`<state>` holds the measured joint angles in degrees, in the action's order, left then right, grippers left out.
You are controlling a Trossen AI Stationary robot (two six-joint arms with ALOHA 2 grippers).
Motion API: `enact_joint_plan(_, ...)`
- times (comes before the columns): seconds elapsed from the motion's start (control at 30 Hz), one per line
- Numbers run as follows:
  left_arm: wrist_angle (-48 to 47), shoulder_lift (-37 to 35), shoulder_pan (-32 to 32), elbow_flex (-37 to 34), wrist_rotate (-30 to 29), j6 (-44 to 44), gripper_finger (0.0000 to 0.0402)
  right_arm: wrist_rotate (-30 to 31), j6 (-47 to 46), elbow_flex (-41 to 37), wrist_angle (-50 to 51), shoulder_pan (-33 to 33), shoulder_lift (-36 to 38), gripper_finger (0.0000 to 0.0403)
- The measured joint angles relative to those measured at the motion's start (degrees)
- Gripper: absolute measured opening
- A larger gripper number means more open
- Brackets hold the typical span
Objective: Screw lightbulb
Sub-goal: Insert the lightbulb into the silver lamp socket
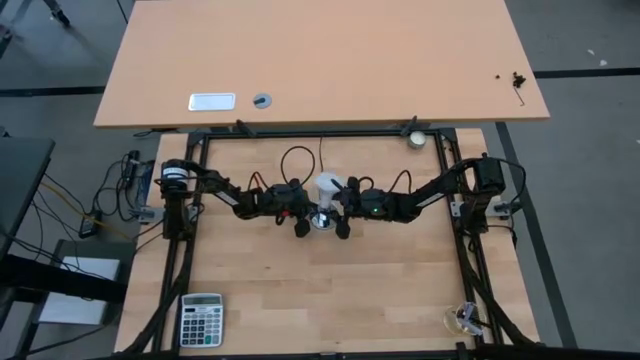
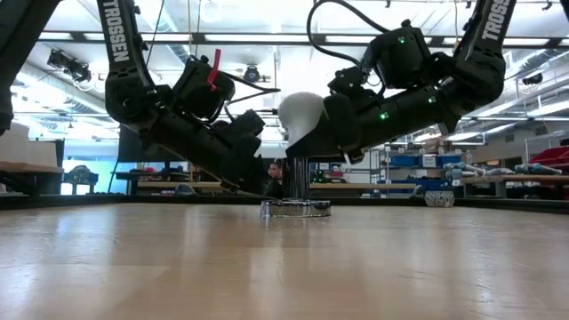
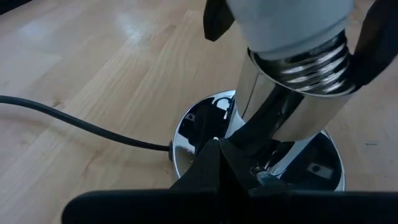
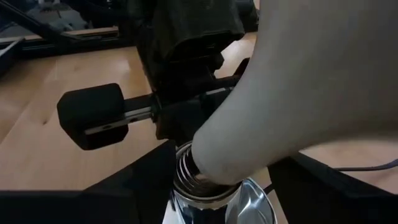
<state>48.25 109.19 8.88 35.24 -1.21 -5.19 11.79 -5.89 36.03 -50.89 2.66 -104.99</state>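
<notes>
The white lightbulb [image 1: 327, 186] stands with its silvery thread [image 3: 311, 62] in the top of a chrome socket stem [image 2: 297, 182], some turns of the thread still showing. The stem rises from a round chrome base [image 2: 295, 209] at the table's middle. My right gripper [image 1: 343, 197] is open; its fingers [image 3: 214, 18] stand on either side of the bulb's lower part, with gaps showing in the right wrist view. My left gripper [image 3: 217, 155] is shut, down at the foot of the stem. My left gripper rests its shut fingertips on the top of the chrome base [image 3: 199, 134], right against the foot of the stem. It comes slanting down from the table's left. The base lies flat on the table.
A black cord [image 3: 74, 121] runs from the base toward the far edge. A calculator [image 1: 201, 320] lies near left, a whitish disc [image 1: 415, 139] far right, and a small clear object [image 1: 465, 318] near right. A second table [image 1: 320, 60] stands beyond. A person [image 2: 276, 178] shows behind.
</notes>
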Motion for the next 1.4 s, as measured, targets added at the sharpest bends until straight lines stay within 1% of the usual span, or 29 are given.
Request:
enact_joint_plan(0.13,0.0,0.0,0.0,0.0,0.02,0.0,0.0,-0.02,0.06,0.04,-0.07,0.0,0.0,0.0252)
enact_joint_plan(0.43,-0.02,0.0,0.0,0.0,0.13,0.0,0.0,0.52,0.65,0.09,-0.08,-0.11,0.05,0.0219)
enact_joint_plan(0.53,-0.02,0.0,0.02,0.0,0.15,0.0,0.0,1.49,1.75,0.24,0.61,-0.35,0.13,0.0191)
enact_joint_plan(0.77,-0.04,0.0,0.02,0.0,0.17,0.09,0.0,2.19,3.15,0.31,1.22,-1.07,0.2,0.0108)
enact_joint_plan(0.93,0.22,0.0,0.02,0.0,0.09,0.27,0.0,2.32,3.56,0.31,1.31,-1.07,0.22,0.0099)
enact_joint_plan(1.07,0.64,0.0,0.07,-0.02,-0.15,0.31,0.0,2.56,3.58,0.26,1.62,-1.07,0.28,0.01)
enact_joint_plan(1.3,0.47,-0.17,0.11,-0.04,-1.06,0.42,0.0,2.77,4.52,0.24,1.7,-1.01,0.26,0.0063)
enact_joint_plan(1.4,0.26,-0.24,0.11,-0.04,-1.79,0.44,0.0,3.64,4.64,0.24,1.73,-0.98,0.26,0.0053)
